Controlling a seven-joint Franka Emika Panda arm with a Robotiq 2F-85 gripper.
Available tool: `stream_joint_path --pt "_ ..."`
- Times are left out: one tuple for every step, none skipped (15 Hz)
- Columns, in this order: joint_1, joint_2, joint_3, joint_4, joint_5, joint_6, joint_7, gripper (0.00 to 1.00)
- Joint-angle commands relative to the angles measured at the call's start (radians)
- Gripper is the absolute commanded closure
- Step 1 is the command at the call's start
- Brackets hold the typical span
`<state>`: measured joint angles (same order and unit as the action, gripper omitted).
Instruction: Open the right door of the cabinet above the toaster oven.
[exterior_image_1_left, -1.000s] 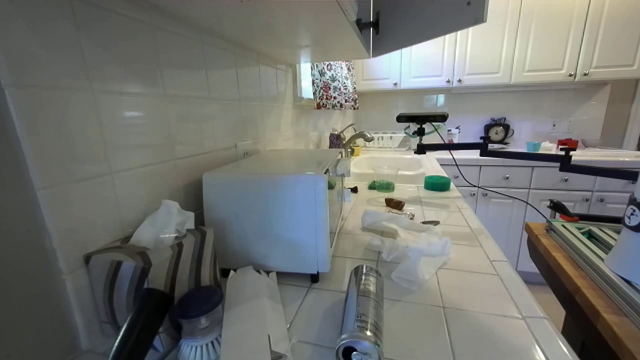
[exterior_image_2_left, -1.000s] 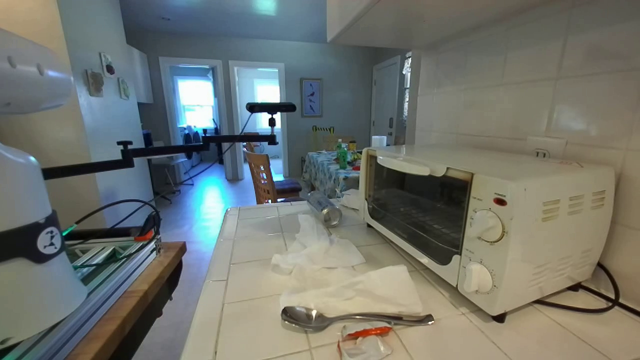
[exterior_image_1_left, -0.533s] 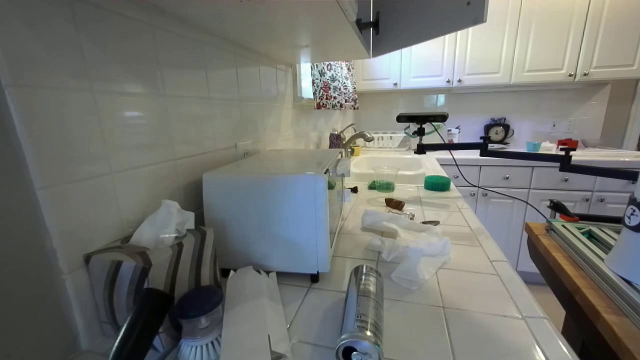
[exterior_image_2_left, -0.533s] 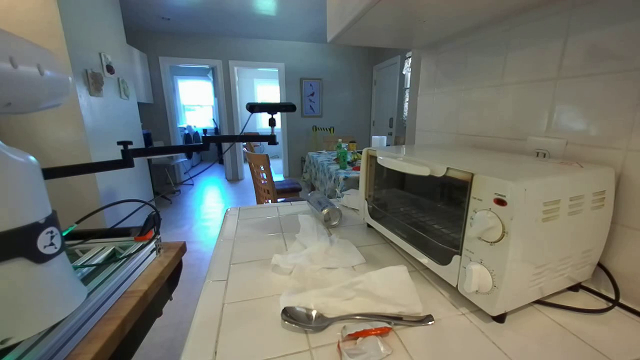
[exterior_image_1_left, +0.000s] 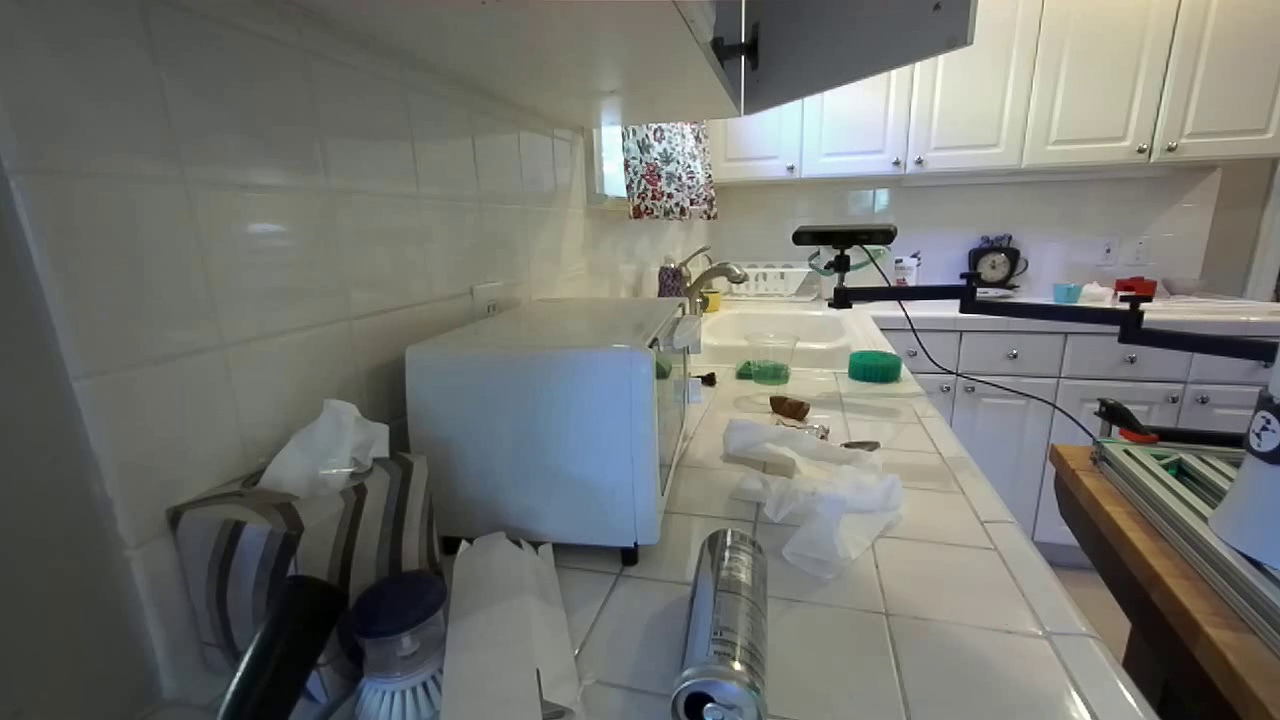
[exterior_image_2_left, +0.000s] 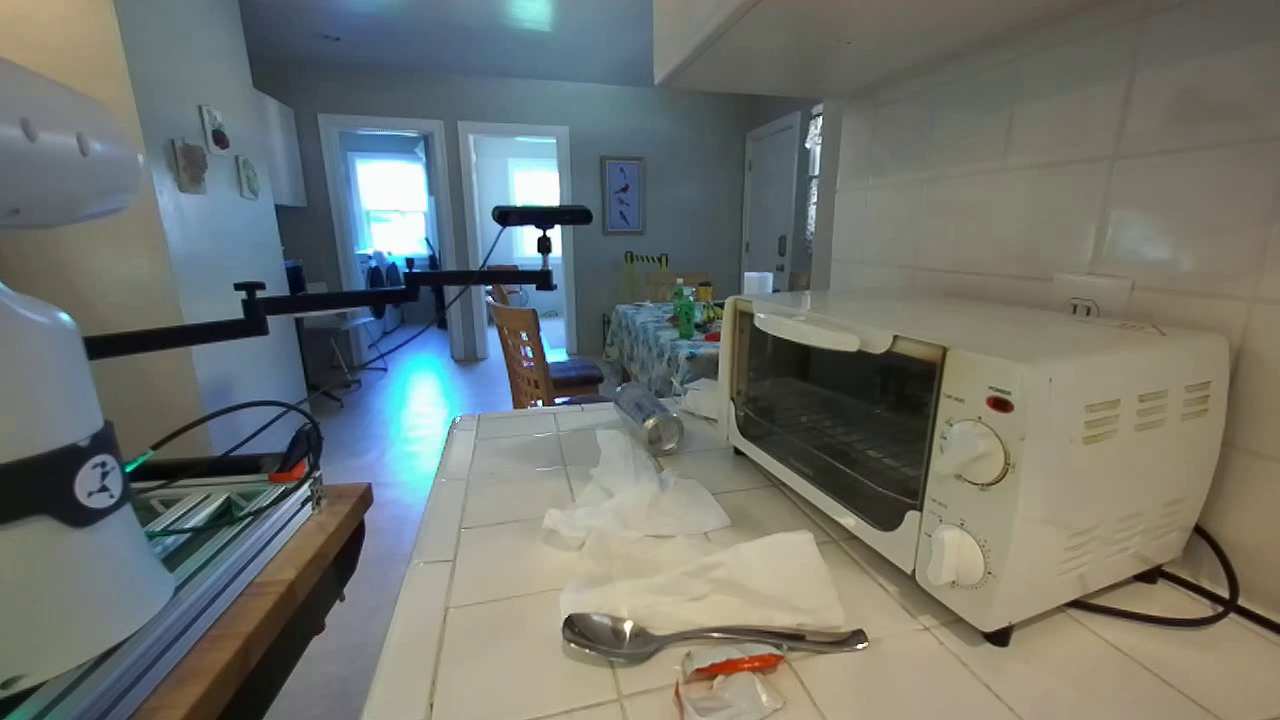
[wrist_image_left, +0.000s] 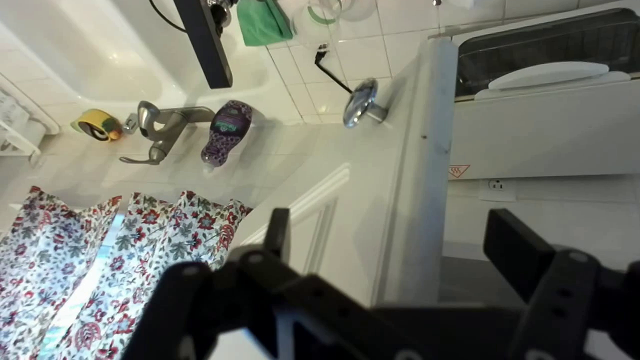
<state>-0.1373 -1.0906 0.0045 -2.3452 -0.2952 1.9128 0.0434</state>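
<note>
My empty gripper (wrist_image_left: 395, 232) has its jaws wide apart; the edge of the swung-out right door (wrist_image_left: 370, 200) shows between them.

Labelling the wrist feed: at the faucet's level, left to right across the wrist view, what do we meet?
White rack → yellow item → faucet → purple bottle → shiny knob → edge of the right door → toaster oven.

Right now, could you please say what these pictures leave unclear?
Right door: top cut off by an exterior view's upper edge.
Toaster oven: end cut off by the wrist view's right edge.
Clock: numerals too small in an exterior view.
Fingers: bases blurred in the wrist view.
</note>
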Motion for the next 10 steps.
stream_joint_path --pt "-0.019 0.003 0.005 -0.007 -0.032 0.028 0.025 0.0" --pt "-0.029 0.003 0.007 -0.006 -0.042 0.031 0.029 0.0" --pt "-0.039 0.002 0.009 -0.007 -0.053 0.036 0.032 0.0" --pt "-0.048 0.001 0.009 -0.008 -0.067 0.038 0.035 0.0" --pt "-0.058 0.001 0.01 -0.008 -0.081 0.042 0.039 0.0" --pt "-0.067 0.0 0.011 -0.007 -0.096 0.045 0.044 0.0" --pt "-0.074 -0.001 0.011 -0.008 -0.105 0.048 0.047 0.0" --pt "-0.083 -0.002 0.011 -0.006 -0.119 0.049 0.052 0.0" --pt "-0.089 -0.004 0.011 -0.006 -0.13 0.049 0.059 0.0" --pt "-0.096 -0.007 0.01 -0.006 -0.141 0.047 0.063 0.0"
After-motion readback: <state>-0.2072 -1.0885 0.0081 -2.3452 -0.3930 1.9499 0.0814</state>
